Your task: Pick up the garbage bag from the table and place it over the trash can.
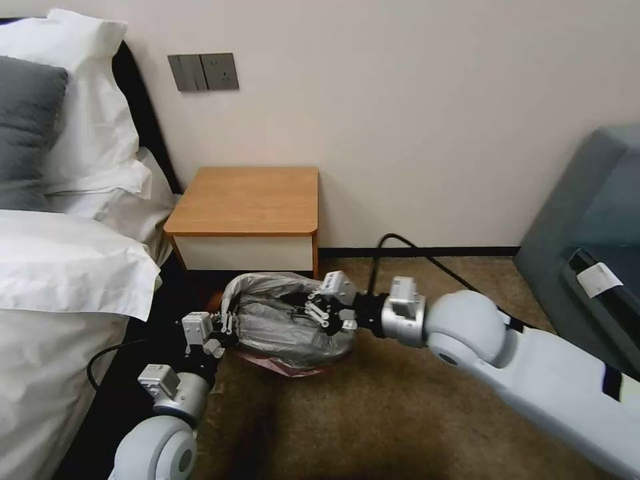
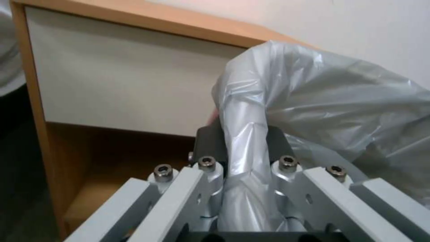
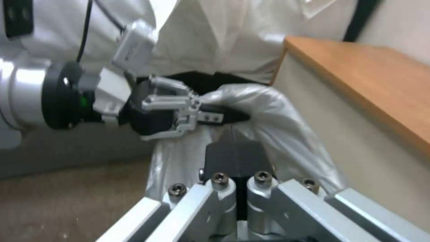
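Lower left of head frame: left gripper (image 1: 223, 325) was clamped on the left edge of the garbage bag (image 1: 283, 320), a fold pinched between its fingers (image 2: 210, 141). Centre: right gripper (image 1: 319, 308) was closed empty over the bag's opening. The bag lay draped over the trash can, its pinkish side showing beneath. Behind, the bedside table (image 1: 250, 200) stood against the wall.

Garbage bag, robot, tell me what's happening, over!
Left hand shut on garbage bag, right hand shut empty over its opening. Bag spread over the trash can before the table. Nothing in the way.
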You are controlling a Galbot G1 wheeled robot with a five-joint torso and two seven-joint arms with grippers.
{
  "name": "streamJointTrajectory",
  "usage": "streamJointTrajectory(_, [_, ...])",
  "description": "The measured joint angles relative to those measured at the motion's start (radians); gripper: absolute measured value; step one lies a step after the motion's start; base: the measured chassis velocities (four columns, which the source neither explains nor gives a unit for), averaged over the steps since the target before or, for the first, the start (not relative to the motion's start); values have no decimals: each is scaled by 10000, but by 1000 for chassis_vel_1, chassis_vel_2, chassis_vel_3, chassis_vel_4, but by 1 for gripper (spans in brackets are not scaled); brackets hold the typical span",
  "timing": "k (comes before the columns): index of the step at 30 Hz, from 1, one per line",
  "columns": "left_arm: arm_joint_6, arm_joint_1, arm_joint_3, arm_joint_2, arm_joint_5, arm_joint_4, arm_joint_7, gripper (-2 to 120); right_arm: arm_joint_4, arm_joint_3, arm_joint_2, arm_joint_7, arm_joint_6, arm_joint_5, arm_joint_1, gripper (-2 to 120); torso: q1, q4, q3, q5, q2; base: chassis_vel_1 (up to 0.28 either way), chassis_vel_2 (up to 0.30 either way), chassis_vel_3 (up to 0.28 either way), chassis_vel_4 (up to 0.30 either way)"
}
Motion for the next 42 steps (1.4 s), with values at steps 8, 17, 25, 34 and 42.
streamJointTrajectory(8, [-157,-128,-6,16,231,0,37,9,-607,-850,726,49,-592,-599,893,0,0,-1,0,0,0,0,0,0,0])
streamJointTrajectory(17, [-408,-96,-82,-23,591,-55,139,9,-1456,-1389,1238,125,-786,-1132,1448,0,0,0,0,2,0,0,0,0,0])
streamJointTrajectory(25, [-485,-69,-110,-52,625,-121,161,9,-1926,-1617,1493,765,-956,-1188,1432,0,0,0,0,2,0,0,0,0,0])
streamJointTrajectory(34, [-512,-106,-36,-56,707,-225,290,9,-2171,-1987,1716,1187,-1558,-1474,1472,0,0,-1,-1,1,0,0,0,0,0])
streamJointTrajectory(42, [-528,-149,0,-59,833,-225,452,9,-2369,-2312,2022,1449,-1992,-1637,1715,0,0,-1,0,1,0,0,0,0,0])
